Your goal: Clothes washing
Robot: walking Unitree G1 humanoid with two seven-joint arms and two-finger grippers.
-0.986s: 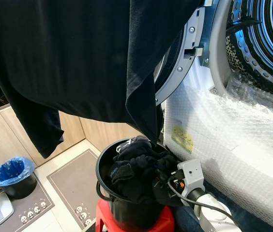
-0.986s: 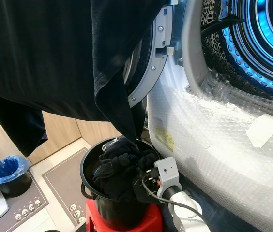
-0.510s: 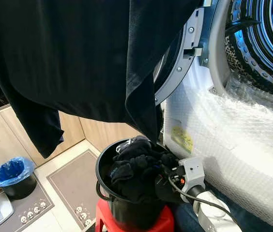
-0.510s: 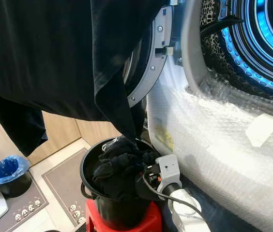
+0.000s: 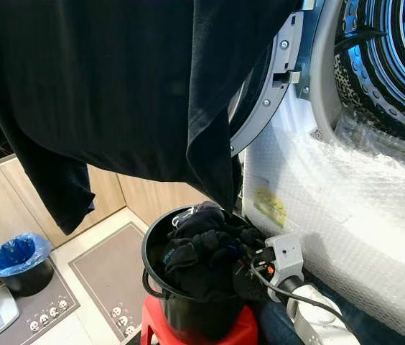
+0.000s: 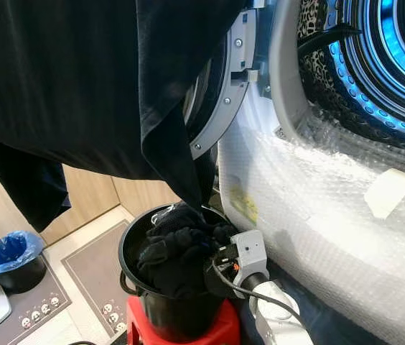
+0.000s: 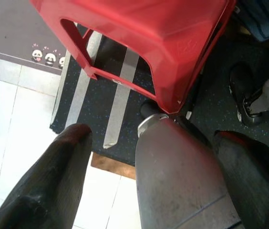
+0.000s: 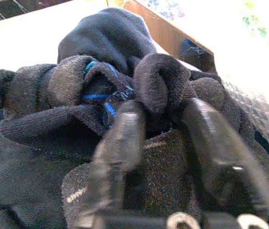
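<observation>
Big black garment [image 5: 116, 93] hangs across my head view, blocking most of the washer door [image 6: 224, 108]. My right gripper [image 8: 165, 119] is in the black bucket [image 5: 161, 287] on the red stool [image 7: 149, 43], fingers spread around a bunched dark sock [image 8: 158, 86]. Left gripper [image 7: 158, 157] hangs by the stool, fingers apart

Black clothes [image 5: 202, 251] in black bucket [image 5: 161, 302] on red stool [image 7: 158, 43]; blue-lit drum [image 6: 385, 57].

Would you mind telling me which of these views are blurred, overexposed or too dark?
Right wrist view: the fingers are soft with blur and the background is blown out white. Eye views: sharp, but the hanging black garment shows little detail, and the drum glows blue. Left wrist view: evenly lit.
</observation>
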